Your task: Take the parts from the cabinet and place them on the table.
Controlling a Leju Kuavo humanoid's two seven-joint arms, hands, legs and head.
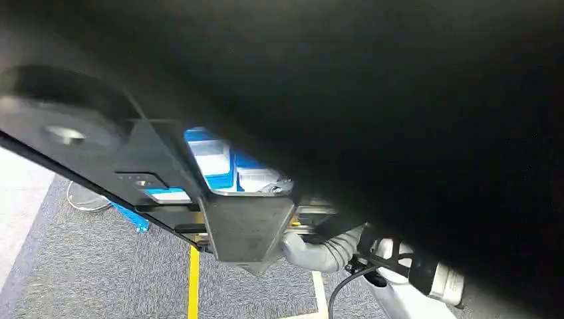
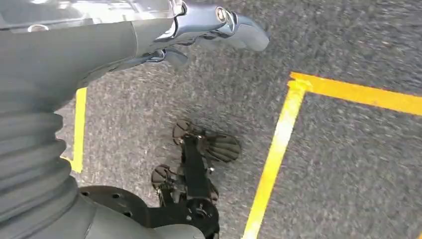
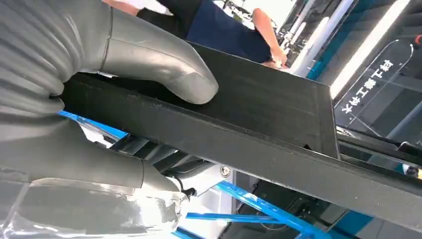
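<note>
Fingers of the right hand (image 3: 99, 114) clamp a flat black part (image 3: 259, 124), grey thumb pressed on its matte top face, other fingers beneath its edge. Its long axis runs away from the hand across in front of a person (image 3: 224, 27) beyond. From the head, the same dark slab (image 1: 372, 100) looms close, blue bins (image 1: 216, 163) visible under it. At the left wrist, the left hand (image 2: 199, 30) hangs over grey carpet (image 2: 348, 159) with yellow tape lines (image 2: 278, 144), fingers loosely extended, holding nothing.
</note>
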